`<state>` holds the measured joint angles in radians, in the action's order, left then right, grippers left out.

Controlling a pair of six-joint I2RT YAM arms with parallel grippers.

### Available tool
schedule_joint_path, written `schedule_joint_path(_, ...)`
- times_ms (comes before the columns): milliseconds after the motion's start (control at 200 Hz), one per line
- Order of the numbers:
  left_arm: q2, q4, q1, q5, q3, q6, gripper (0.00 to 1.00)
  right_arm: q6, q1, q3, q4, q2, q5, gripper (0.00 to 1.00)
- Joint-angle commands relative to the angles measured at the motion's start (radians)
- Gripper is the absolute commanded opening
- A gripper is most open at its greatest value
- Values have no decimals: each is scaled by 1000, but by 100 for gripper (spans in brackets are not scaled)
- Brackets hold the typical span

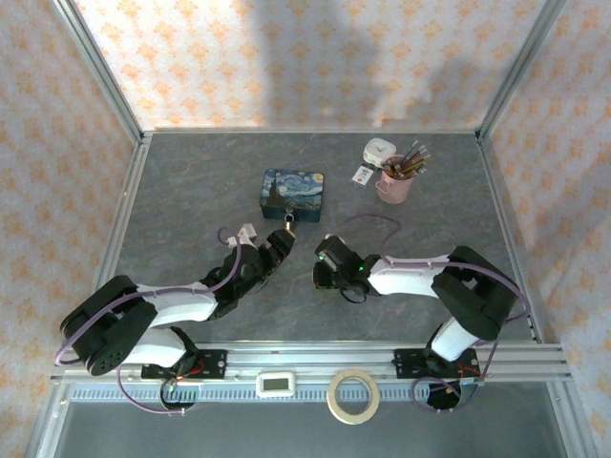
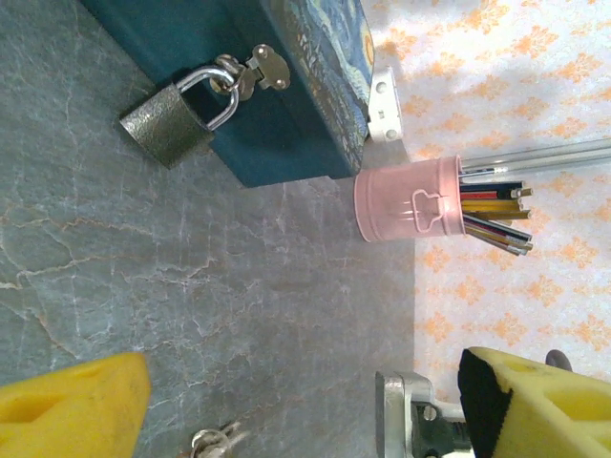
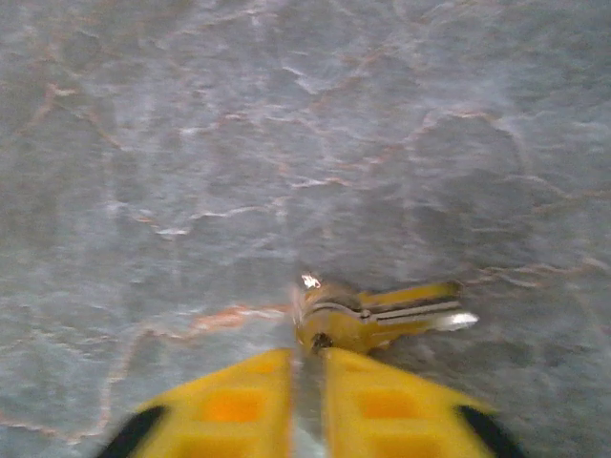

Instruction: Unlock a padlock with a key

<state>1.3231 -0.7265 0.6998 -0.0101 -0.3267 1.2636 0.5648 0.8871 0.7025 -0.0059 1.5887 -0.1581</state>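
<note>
Jaws on your right gripper (image 3: 307, 358) are drawn almost together, close to the head of the key (image 3: 382, 315). Its blade lies flat on the grey table (image 3: 191, 143), on the near side of the blue starry tin (image 1: 293, 193). Your left gripper (image 2: 301, 382) is spread wide, holding nothing, facing the tin. The padlock (image 2: 172, 122) hangs at the tin's front, its shackle through the clasp (image 2: 263, 69). A pink cup (image 2: 406, 202) of pencils (image 2: 492, 205) stands right of the tin.
</note>
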Motion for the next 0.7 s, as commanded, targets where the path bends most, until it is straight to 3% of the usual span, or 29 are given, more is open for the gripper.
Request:
schedule_joint_path(0, -39, 64, -9, 57, -17, -41, 83, -38, -2, 37, -118, -38, 142, 37)
schedule_joint_path(110, -68, 86, -19, 74, -14, -53, 83, -74, -2, 75, -163, -62, 201, 50)
schedule_joint_path(310, -114, 134, -39, 99, -15, -77, 84, -72, 13, 137, -207, -6, 231, 53)
schedule_joint_path(455, -137, 146, -49, 116, -2, -80, 84, -63, 37, 168, -227, 48, 279, 50)
schedule_joint_path(696, -145, 153, -64, 102, -3, -92, 84, -218, 47, 215, -242, 119, 343, 39)
